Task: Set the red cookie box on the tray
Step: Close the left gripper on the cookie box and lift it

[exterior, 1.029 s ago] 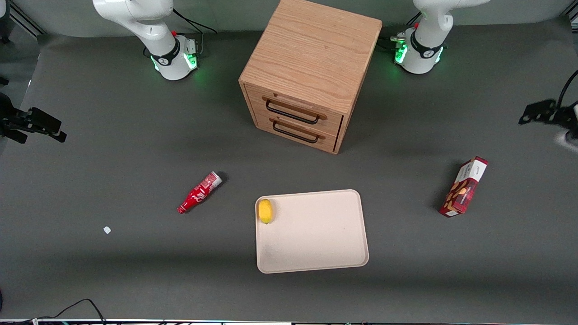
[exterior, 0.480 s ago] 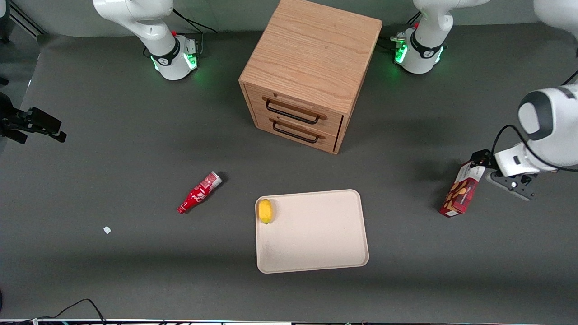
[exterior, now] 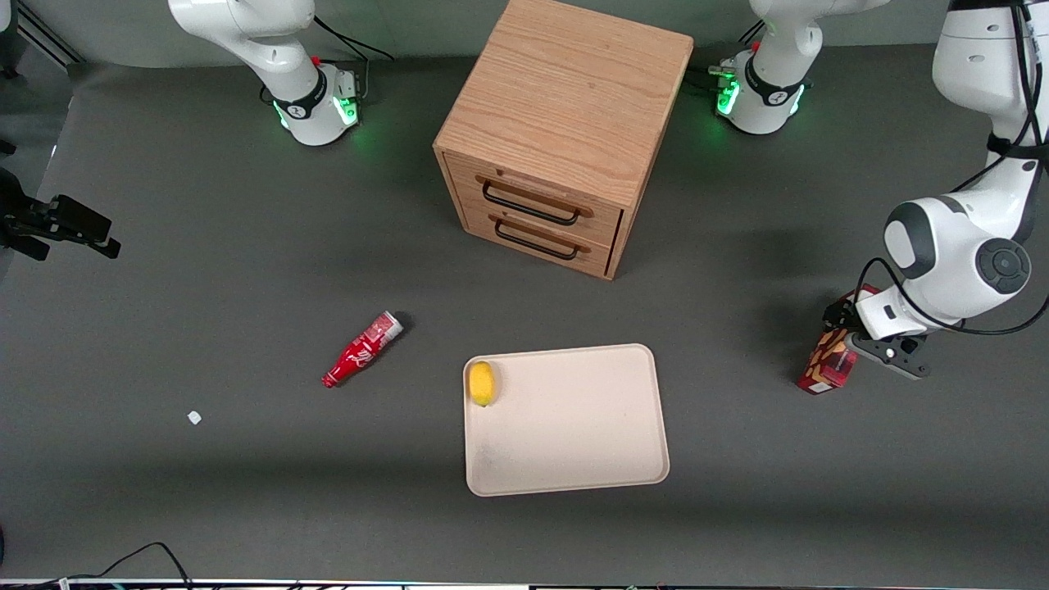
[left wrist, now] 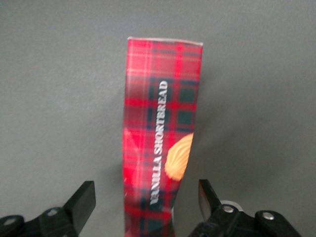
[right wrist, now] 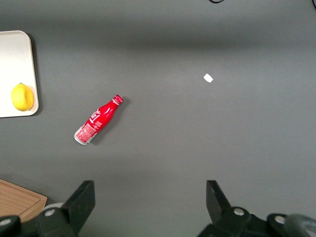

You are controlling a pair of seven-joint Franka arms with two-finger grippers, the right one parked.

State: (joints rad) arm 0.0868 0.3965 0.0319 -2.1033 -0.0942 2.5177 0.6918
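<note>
The red cookie box (exterior: 826, 370), a dark-red plaid carton with cookie pictures, lies on the grey table toward the working arm's end, apart from the tray. My left gripper (exterior: 856, 334) hangs over the box and covers its end farther from the front camera. In the left wrist view the box (left wrist: 160, 123) runs between the two fingers of the gripper (left wrist: 147, 197). The gripper is open, with a gap on each side of the box. The beige tray (exterior: 574, 459) lies near the table's middle.
A yellow lemon (exterior: 482, 383) lies in a tray corner. A red soda bottle (exterior: 362, 350) lies toward the parked arm's end, with a small white scrap (exterior: 194, 418) nearer the front camera. A wooden two-drawer cabinet (exterior: 565, 115) stands farther from the front camera than the tray.
My left arm has swung in from the working arm's end of the table and come down over the cookie box. The box and the tray have not moved.
</note>
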